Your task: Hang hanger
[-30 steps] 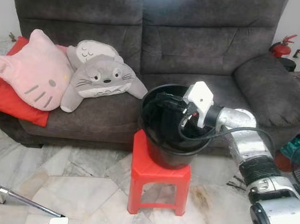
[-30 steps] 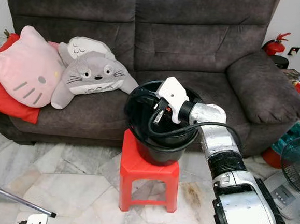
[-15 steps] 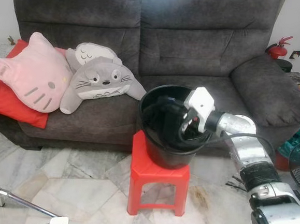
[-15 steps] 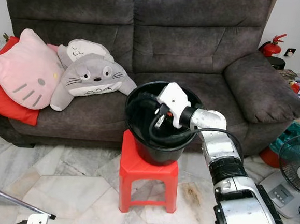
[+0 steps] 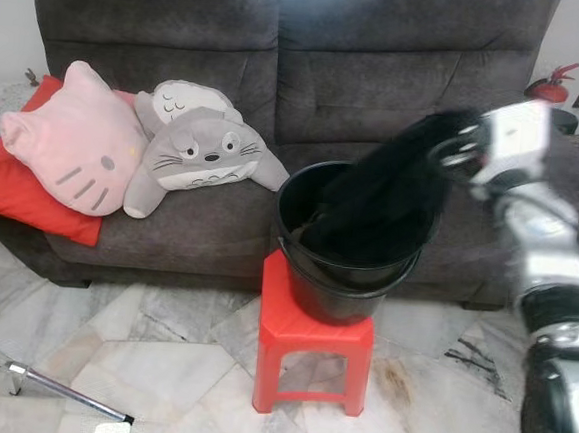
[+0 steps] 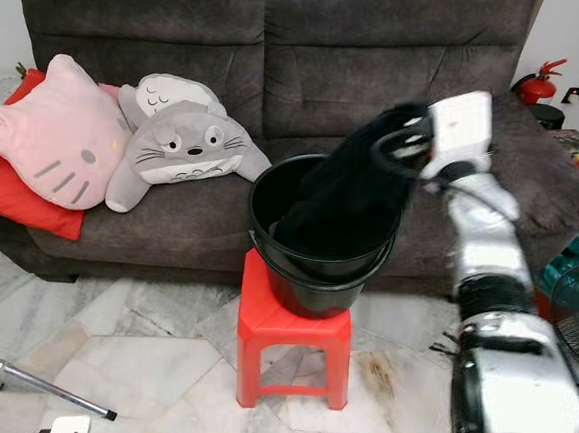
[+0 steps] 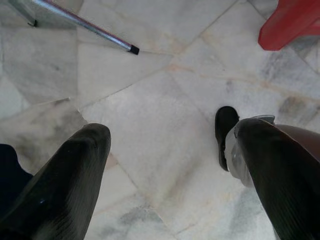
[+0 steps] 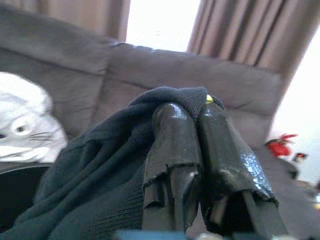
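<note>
Sofa (image 5: 281, 65) backdrop; right gripper (image 8: 197, 117) pinched on dark garment (image 5: 380, 209) above bucket (image 5: 350, 281); left gripper (image 7: 172, 165) spread wide, idle. Risk: garment snagging rim, tipping bucket off stool (image 5: 315, 334).

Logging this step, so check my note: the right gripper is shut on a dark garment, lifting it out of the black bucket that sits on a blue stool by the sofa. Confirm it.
One detail is wrong: the stool is red, not blue, as the left eye view shows. The rest holds: the right gripper is shut on the dark garment, drawn up from the black bucket on that stool before the sofa.
</note>
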`<state>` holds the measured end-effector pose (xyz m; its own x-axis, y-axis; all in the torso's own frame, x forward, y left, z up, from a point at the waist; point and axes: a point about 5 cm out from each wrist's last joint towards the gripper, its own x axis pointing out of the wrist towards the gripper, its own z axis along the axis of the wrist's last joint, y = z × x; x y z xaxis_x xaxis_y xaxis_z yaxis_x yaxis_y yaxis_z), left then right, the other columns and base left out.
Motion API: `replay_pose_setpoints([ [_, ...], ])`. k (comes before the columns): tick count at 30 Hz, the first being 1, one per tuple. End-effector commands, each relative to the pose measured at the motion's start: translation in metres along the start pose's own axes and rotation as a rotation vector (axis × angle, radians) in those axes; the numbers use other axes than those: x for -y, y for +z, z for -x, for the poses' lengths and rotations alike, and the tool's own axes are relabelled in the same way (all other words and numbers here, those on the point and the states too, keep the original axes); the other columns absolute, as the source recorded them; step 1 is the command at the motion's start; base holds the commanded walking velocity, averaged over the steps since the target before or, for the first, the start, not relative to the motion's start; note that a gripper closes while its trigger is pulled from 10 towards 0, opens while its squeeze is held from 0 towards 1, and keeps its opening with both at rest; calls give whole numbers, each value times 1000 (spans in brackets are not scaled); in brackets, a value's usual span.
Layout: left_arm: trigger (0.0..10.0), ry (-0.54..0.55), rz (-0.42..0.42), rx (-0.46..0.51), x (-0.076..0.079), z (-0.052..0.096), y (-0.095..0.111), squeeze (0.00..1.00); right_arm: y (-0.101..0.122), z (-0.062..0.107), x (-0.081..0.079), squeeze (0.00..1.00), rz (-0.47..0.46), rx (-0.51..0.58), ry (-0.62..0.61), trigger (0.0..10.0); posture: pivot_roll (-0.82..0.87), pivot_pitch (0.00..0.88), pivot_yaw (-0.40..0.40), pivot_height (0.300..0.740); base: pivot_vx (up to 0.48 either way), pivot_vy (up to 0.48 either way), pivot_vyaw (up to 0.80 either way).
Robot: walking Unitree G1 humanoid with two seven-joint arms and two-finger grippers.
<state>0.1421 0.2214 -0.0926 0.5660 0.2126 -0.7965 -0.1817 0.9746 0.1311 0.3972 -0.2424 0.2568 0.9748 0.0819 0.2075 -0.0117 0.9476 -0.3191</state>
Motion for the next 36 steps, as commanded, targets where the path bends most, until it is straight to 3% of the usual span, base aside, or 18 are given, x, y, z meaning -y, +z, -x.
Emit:
replay_pose_setpoints([
  [1,10000,0,-14,-12,-2,0,-1,0,16,-5,8,0,18,47,-32,0,-201,0,93,740,0,0,0],
  [7,10000,3,-17,-13,-3,0,0,0,54,-10,44,0,66,116,-175,0,-214,0,101,740,0,0,0],
  [10,10000,5,-16,-13,-5,0,0,0,79,-11,63,0,143,145,-242,0,-220,0,102,740,0,0,0],
  [17,10000,2,-15,-13,-5,0,0,0,98,-16,65,0,172,169,-231,0,-227,0,100,740,0,0,0],
  [18,10000,2,-14,-13,-5,0,0,0,99,-18,61,0,167,171,-204,0,-227,0,100,740,0,0,0],
  [20,10000,2,-15,-14,-5,0,-1,0,90,-25,33,0,177,146,-22,0,-225,0,100,740,0,0,0],
  [21,10000,2,-15,-14,-5,0,-1,0,90,-25,33,0,177,146,-22,0,-225,0,100,740,0,0,0],
  [22,10000,3,-16,-16,-5,0,-1,0,79,-27,14,0,194,128,82,0,-221,0,100,740,0,0,0],
  [26,10000,5,-15,-17,-5,0,-2,0,55,-26,-24,0,215,89,273,0,-211,0,100,740,0,0,0],
  [31,10000,4,-15,-20,-3,0,-2,0,23,-16,-57,0,203,32,480,0,-209,0,100,740,0,0,0],
  [34,10000,4,-15,-20,-3,0,-2,0,23,-16,-57,0,201,32,490,0,-209,0,100,740,0,0,0],
  [35,10000,2,-15,-23,-2,0,-3,0,11,-8,-71,0,191,21,599,0,-207,0,98,740,0,0,0],
  [36,10000,2,-15,-23,-2,0,-3,0,11,-8,-71,0,191,21,599,0,-207,0,98,740,0,0,0],
])
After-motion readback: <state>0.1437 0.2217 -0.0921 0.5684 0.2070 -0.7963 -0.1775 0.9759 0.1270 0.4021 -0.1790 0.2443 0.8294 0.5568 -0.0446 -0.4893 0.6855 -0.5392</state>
